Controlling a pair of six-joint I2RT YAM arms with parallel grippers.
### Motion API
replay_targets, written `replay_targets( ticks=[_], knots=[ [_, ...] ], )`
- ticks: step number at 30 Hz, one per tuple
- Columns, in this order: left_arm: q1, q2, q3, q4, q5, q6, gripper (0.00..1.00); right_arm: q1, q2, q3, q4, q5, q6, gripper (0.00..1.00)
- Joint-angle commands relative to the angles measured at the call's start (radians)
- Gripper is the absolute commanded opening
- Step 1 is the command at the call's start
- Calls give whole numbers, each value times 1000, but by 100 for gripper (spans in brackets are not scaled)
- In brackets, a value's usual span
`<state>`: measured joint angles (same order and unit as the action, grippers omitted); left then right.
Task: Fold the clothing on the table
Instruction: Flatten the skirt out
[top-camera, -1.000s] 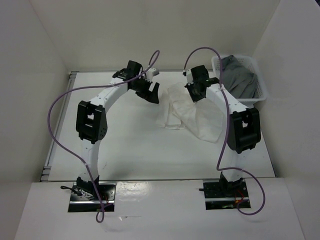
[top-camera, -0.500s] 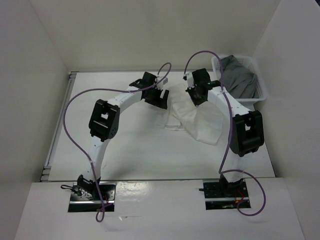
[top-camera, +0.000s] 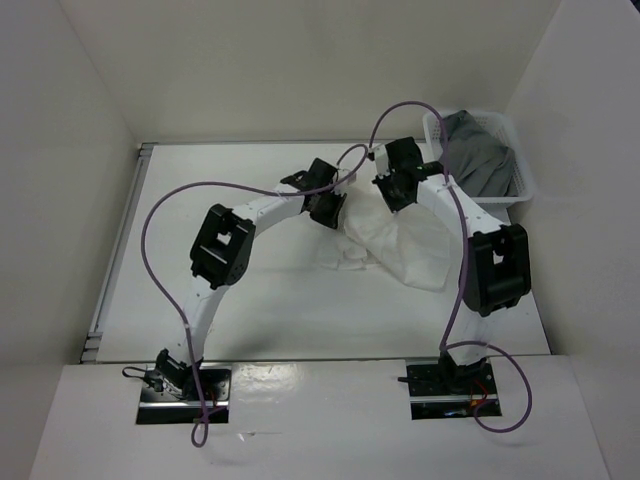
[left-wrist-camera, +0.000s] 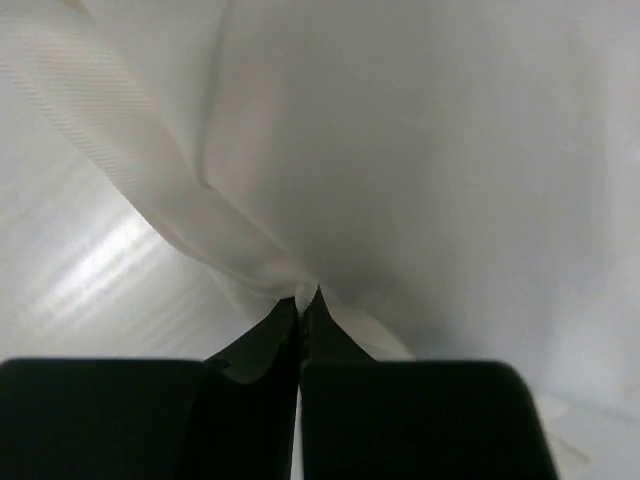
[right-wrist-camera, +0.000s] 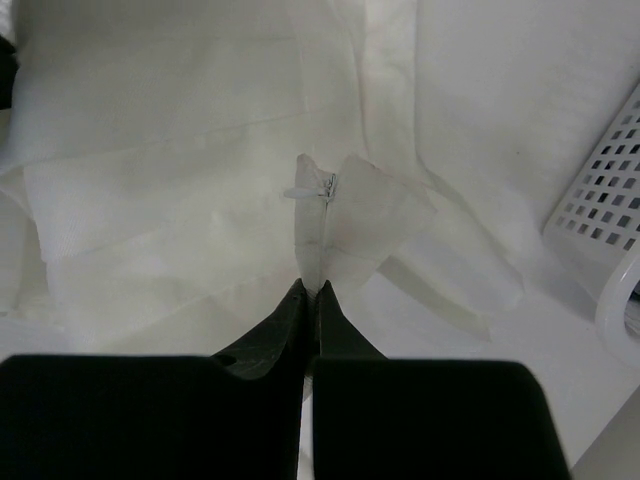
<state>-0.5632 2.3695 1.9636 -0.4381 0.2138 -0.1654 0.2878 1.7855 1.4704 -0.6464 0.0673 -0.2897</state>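
On table (top-camera: 250, 300): left tool (left-wrist-camera: 301, 298), right tool (right-wrist-camera: 310, 288) pinch clothing (top-camera: 405, 245).

The clothing (top-camera: 412, 250) on the table (top-camera: 270, 290) right of centre, basket (top-camera: 527, 190) with another garment (top-camera: 478, 150) behind-right.

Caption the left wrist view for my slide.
Left gripper shut on a gathered fold of the white pleated clothing, glossy table at left.
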Motion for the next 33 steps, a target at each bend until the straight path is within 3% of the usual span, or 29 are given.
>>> replay_targets(
  ticks=[1,7,14,24,31,33],
  knots=[
    [11,-113,-121,-68,-40,-2,0,-7,-81,-16,-4,6,-12,0],
    [114,-372,-426,-138,-41,58,0,-16,-60,-6,17,6,-12,0],
    [143,-527,-580,-246,94,187,0,-16,37,80,17,-23,-3,0],
    [95,-558,-598,-543,458,478,0,-16,193,269,17,-41,26,0],
    [77,-558,-617,-623,499,556,0,-16,288,389,88,21,26,0],
    [77,-558,-617,-634,499,566,5,-16,325,413,97,22,40,0]
  ],
)
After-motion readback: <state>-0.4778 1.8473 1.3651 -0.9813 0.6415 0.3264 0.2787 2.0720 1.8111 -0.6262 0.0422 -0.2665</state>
